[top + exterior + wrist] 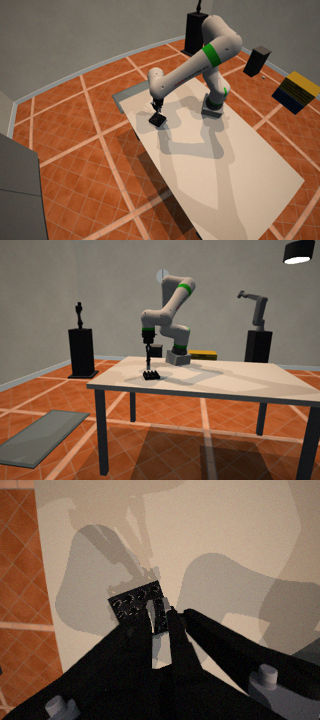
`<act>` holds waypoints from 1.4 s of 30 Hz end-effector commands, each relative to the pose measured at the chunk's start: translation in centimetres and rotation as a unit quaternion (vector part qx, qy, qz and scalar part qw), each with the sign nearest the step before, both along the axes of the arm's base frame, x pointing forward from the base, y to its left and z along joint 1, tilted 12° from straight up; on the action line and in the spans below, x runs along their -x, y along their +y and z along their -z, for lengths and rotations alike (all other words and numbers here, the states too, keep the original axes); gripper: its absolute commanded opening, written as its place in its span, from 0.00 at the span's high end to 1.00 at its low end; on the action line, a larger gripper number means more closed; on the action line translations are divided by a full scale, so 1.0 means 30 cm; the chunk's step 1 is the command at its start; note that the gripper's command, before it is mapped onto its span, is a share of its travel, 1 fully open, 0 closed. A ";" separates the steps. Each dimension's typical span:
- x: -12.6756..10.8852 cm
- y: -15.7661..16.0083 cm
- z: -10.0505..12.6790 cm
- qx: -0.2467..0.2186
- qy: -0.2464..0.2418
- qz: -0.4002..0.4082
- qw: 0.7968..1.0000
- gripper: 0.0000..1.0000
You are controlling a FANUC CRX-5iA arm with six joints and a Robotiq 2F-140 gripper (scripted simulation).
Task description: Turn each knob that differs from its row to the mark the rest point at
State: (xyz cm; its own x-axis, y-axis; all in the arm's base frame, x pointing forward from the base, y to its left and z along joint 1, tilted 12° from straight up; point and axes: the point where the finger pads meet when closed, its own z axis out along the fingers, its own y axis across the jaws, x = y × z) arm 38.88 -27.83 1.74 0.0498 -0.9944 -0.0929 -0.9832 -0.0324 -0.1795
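Note:
The black knob box (156,124) (152,377) (134,592) stands on the table, with rows of small black knobs on top. In the wrist view, pale rings of marks show around the knobs on its left part. Names and white lines are too small to read, and I cannot make out the socket. My gripper (159,112) (148,368) (158,606) points down, its fingers a narrow gap apart with nothing held between them. The tips are above the knobs; in the wrist view they overlap the right part of the box and hide some knobs.
The pale table (248,160) (232,384) (240,525) bears the box near one long edge, and the arm's grey base (211,111) (178,359) stands farther back on it. Shadows of the arm lie around the box.

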 end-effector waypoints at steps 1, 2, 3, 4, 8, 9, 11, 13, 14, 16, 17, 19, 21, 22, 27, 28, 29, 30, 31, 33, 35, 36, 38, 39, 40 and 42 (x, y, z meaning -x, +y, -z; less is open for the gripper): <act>-0.002 0.001 0.010 0.000 0.000 0.000 1.000 0.88; -0.003 0.001 0.012 0.000 0.000 0.000 1.000 0.88; -0.003 0.001 0.014 0.000 0.000 0.000 1.000 0.88; -0.004 0.001 0.016 0.000 0.000 0.000 1.000 0.88; -0.004 0.002 0.019 0.000 0.000 0.000 1.000 0.88; -0.004 0.002 0.019 0.000 0.000 0.000 1.000 0.88; -0.005 0.002 0.021 0.000 0.000 0.000 1.000 0.88; -0.005 0.002 0.022 0.000 0.000 0.000 1.000 0.88; -0.005 0.002 0.022 0.000 0.000 0.000 1.000 0.88; -0.005 0.002 0.022 0.000 0.000 0.000 1.000 0.88; -0.005 0.002 0.022 0.000 0.000 0.000 1.000 0.88; -0.005 0.002 0.022 0.000 0.000 0.000 1.000 0.88; -0.005 0.002 0.022 0.000 0.000 0.000 1.000 0.88; -0.005 0.002 0.022 0.000 0.000 0.000 1.000 0.88; -0.005 0.002 0.022 0.000 0.000 0.000 1.000 0.88; -0.005 0.002 0.022 0.000 0.000 0.000 1.000 0.88; -0.005 0.002 0.022 0.000 0.000 0.000 1.000 0.88; -0.005 0.002 0.022 0.000 0.000 0.000 1.000 0.88; -0.005 0.002 0.022 0.000 0.000 0.000 1.000 0.88; -0.005 0.002 0.022 0.000 0.000 0.000 1.000 0.88; -0.005 0.002 0.022 0.000 0.000 0.000 1.000 0.88; -0.005 0.002 0.022 0.000 0.000 0.000 1.000 0.88; -0.005 0.002 0.022 0.000 0.000 0.000 1.000 0.88; -0.005 0.002 0.022 0.000 0.000 0.000 1.000 0.88; -0.005 0.002 0.022 0.000 0.000 0.000 1.000 0.88; -0.005 0.002 0.022 0.000 0.000 0.000 1.000 0.88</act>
State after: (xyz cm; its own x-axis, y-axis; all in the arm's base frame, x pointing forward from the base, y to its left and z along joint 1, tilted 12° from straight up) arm 39.02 -27.75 1.07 0.0498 -0.9944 -0.0929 -0.9832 -0.0324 -0.1795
